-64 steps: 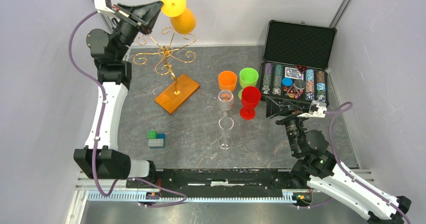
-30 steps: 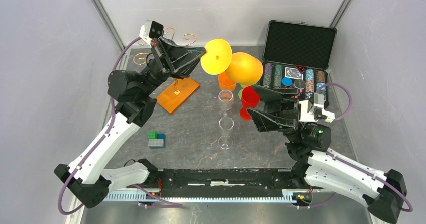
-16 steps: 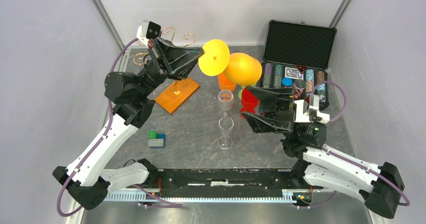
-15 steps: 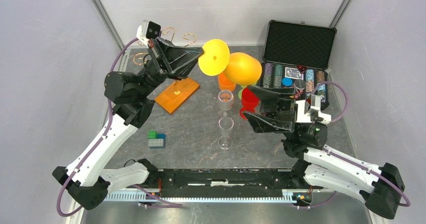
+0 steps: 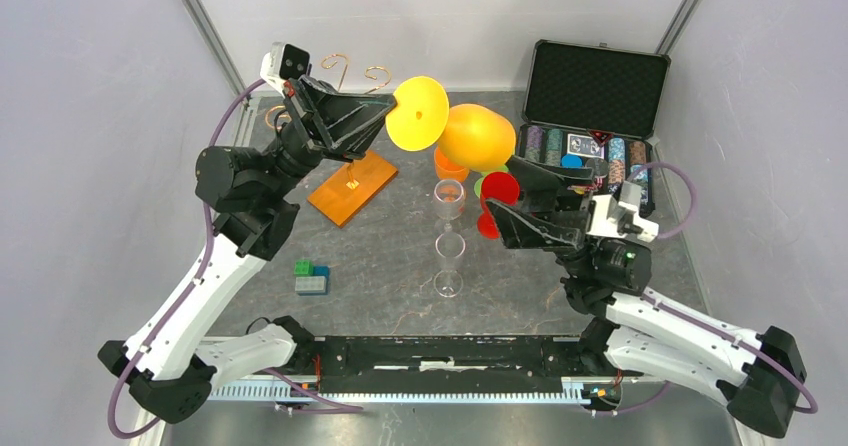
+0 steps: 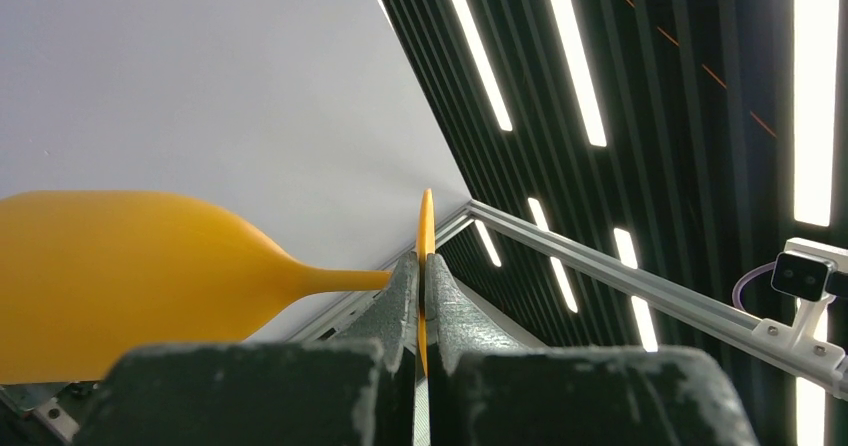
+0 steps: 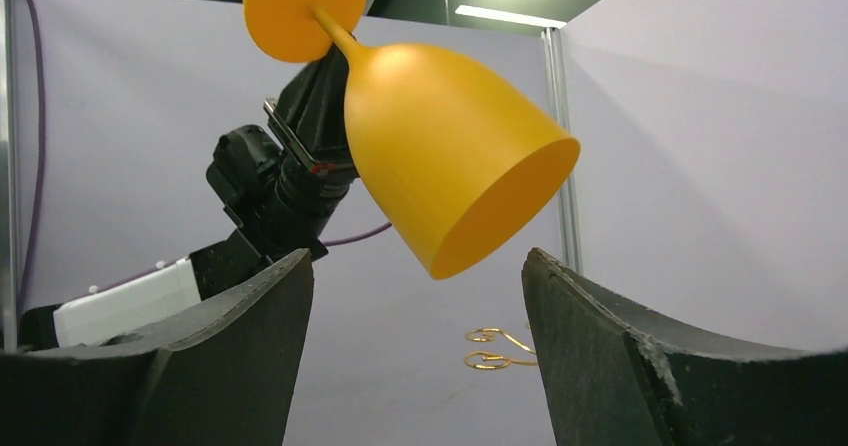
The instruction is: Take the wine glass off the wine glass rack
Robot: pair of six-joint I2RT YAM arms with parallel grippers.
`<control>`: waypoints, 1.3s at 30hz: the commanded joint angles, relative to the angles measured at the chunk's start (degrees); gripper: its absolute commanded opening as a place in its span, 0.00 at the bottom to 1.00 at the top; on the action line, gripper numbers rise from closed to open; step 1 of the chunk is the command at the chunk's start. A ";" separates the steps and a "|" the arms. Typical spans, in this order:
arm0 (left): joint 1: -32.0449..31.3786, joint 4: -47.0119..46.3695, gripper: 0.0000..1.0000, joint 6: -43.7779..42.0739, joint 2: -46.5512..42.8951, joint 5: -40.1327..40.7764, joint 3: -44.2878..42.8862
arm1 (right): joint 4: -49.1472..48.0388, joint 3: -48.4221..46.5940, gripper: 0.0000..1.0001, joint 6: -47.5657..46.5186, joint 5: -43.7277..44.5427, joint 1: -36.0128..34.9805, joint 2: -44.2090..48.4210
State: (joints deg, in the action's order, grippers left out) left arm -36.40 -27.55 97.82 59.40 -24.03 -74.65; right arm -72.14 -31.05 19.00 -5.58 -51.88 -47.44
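The yellow-orange wine glass point(image 5: 475, 138) hangs in the air above the middle of the table, off the wine glass rack. My left gripper point(image 5: 388, 122) is shut on the edge of the glass's round foot point(image 6: 425, 228), with the bowl point(image 6: 120, 276) pointing right. My right gripper point(image 5: 503, 204) is open just below and to the right of the bowl, not touching it. In the right wrist view the bowl point(image 7: 450, 176) hangs above and between my open fingers point(image 7: 250, 336). The rack's gold curls point(image 5: 352, 68) and orange base point(image 5: 352, 188) stand behind my left arm; two curls point(image 7: 497, 349) show in the right wrist view.
An open poker chip case point(image 5: 598, 116) sits at the back right. An orange cup point(image 5: 452, 163), a green cup point(image 5: 493, 174), a red goblet point(image 5: 497, 192) and two clear glasses point(image 5: 449, 198) point(image 5: 449, 266) stand mid-table. Toy blocks point(image 5: 310, 277) lie at the front left.
My left arm carried the glass from the rack at the back left to mid-table. My right arm rose and reached under the bowl. Lately the glass shifted slightly left.
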 commanded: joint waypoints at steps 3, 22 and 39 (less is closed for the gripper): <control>-0.16 -0.57 0.02 -1.04 -1.48 0.74 -1.61 | -4.30 -5.87 0.80 -3.29 -9.21 -0.24 -4.36; -0.16 -1.96 0.02 1.62 -2.05 0.91 0.64 | -16.40 -10.58 0.19 0.41 -17.42 -0.25 -10.97; -0.07 15.02 0.95 -20.94 -8.14 4.72 2.75 | 31.21 -14.03 0.00 -10.77 7.83 -0.25 4.86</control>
State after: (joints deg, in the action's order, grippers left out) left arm -36.40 -21.52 90.04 55.40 -22.41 -73.17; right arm -67.26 -39.77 14.72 -12.60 -52.23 -47.68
